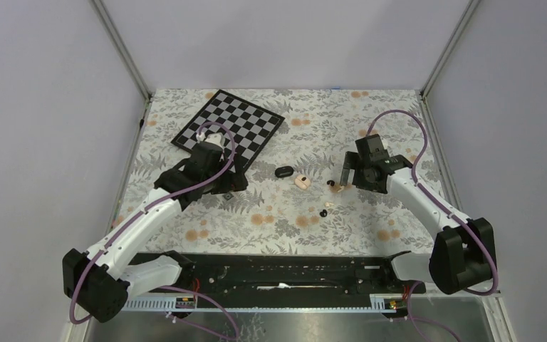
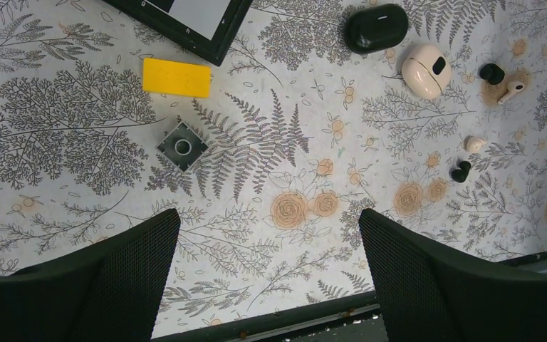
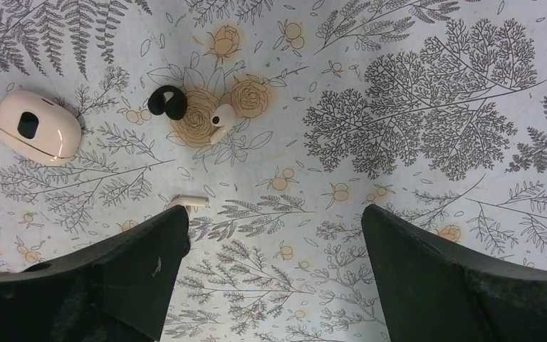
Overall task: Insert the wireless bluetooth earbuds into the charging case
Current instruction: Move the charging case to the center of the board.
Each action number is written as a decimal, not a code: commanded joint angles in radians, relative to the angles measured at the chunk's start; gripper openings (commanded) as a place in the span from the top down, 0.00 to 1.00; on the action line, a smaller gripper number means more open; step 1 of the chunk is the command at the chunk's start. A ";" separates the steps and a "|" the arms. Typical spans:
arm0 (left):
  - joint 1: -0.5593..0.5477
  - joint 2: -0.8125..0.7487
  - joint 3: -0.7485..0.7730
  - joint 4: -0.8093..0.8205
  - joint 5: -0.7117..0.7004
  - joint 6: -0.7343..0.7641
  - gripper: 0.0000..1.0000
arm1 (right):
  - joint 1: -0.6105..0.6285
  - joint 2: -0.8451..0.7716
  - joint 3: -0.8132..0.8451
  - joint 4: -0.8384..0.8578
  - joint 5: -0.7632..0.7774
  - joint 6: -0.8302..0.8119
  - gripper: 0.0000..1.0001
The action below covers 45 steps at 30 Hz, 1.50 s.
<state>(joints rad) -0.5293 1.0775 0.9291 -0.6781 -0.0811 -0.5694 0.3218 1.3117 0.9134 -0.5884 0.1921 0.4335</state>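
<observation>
Pink-beige and egg-shaped, the little plastic charging case (image 3: 37, 133) lies on the flowery table cloth (image 3: 427, 85). It has one dark hole on top, and I think a bud goes in there. A black rounded case (image 2: 376, 27) lies just beside it.

The tiny earbuds are not in a case yet. They lie loose on the cloth near the beige case. A small black bud (image 3: 167, 102) and a pale beige bud with a short stem (image 3: 221, 117) sit close together. Another pale beige bud (image 3: 189, 202) lies right by one finger of the right gripper (image 3: 272, 217). The left wrist view shows one more black bud (image 2: 461, 171) near that one.

The right gripper hangs over these buds with its two fingers wide apart and nothing between them. I think it is held there because it is the arm nearest the buds. They are so tiny that it must come down just right.

The left gripper (image 2: 268, 217) has its fingers wide apart too and holds nothing. It hovers well away, near a flat yellow block (image 2: 176, 77) and a small grey square block with a round hole (image 2: 182, 146). Maybe it waits there so it is not in the way.
</observation>
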 commanded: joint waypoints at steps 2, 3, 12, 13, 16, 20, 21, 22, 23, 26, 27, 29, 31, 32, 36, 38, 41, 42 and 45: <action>-0.001 -0.022 -0.001 0.049 -0.001 0.000 0.01 | 0.006 -0.054 -0.011 0.013 0.003 -0.006 0.00; -0.001 -0.022 0.000 0.049 -0.002 0.000 0.01 | 0.007 -0.059 -0.011 0.013 0.003 -0.007 0.00; -0.002 0.007 -0.003 0.049 0.012 -0.031 0.01 | 0.007 -0.090 -0.018 0.014 -0.028 -0.010 0.00; -0.003 0.013 -0.001 0.049 0.013 -0.037 0.01 | 0.006 -0.093 -0.020 0.016 -0.034 -0.011 0.00; -0.020 0.044 0.010 0.058 0.015 -0.056 0.01 | 0.007 -0.104 -0.029 0.032 -0.056 -0.010 0.01; -0.121 0.138 0.048 0.093 -0.037 -0.064 0.01 | 0.007 -0.106 -0.028 0.040 -0.091 0.000 0.00; -0.150 0.172 0.068 0.093 -0.062 -0.065 0.01 | 0.007 -0.108 -0.028 0.042 -0.094 0.002 0.00; -0.170 0.206 0.087 0.094 -0.078 -0.065 0.02 | 0.007 -0.111 -0.029 0.043 -0.100 0.002 0.00; -0.181 0.239 0.106 0.094 -0.087 -0.070 0.02 | 0.007 -0.113 -0.029 0.046 -0.103 0.006 0.01; -0.185 0.298 0.147 0.105 -0.100 -0.084 0.05 | 0.026 -0.110 -0.010 0.061 -0.133 -0.001 0.00; -0.184 0.306 0.158 0.108 -0.107 -0.090 0.05 | 0.052 -0.098 0.005 0.063 -0.128 -0.008 0.00; -0.177 0.314 0.178 0.110 -0.116 -0.094 0.05 | 0.093 -0.075 0.037 0.065 -0.115 -0.028 0.00; -0.153 0.317 0.188 0.106 -0.107 -0.094 0.05 | 0.126 -0.026 0.072 0.070 -0.109 -0.050 0.00; -0.137 0.315 0.190 0.099 -0.104 -0.094 0.05 | 0.144 0.002 0.092 0.070 -0.108 -0.065 0.00; -0.049 0.274 0.156 0.066 -0.094 -0.078 0.05 | 0.221 0.130 0.189 0.065 -0.111 -0.111 0.00; 0.004 0.240 0.131 0.059 -0.082 -0.068 0.05 | 0.256 0.199 0.236 0.064 -0.145 -0.138 0.00; 0.079 0.189 0.097 0.048 -0.072 -0.056 0.04 | 0.309 0.315 0.312 0.047 -0.152 -0.182 0.00; 0.098 0.175 0.088 0.044 -0.069 -0.053 0.04 | 0.327 0.354 0.339 0.037 -0.138 -0.199 0.00; 0.130 0.141 0.066 0.033 -0.066 -0.051 0.04 | 0.355 0.452 0.403 0.020 -0.106 -0.246 0.00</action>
<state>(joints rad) -0.4305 1.2797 1.0191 -0.6399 -0.1539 -0.6369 0.6395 1.6737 1.2301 -0.5365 0.0624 0.2790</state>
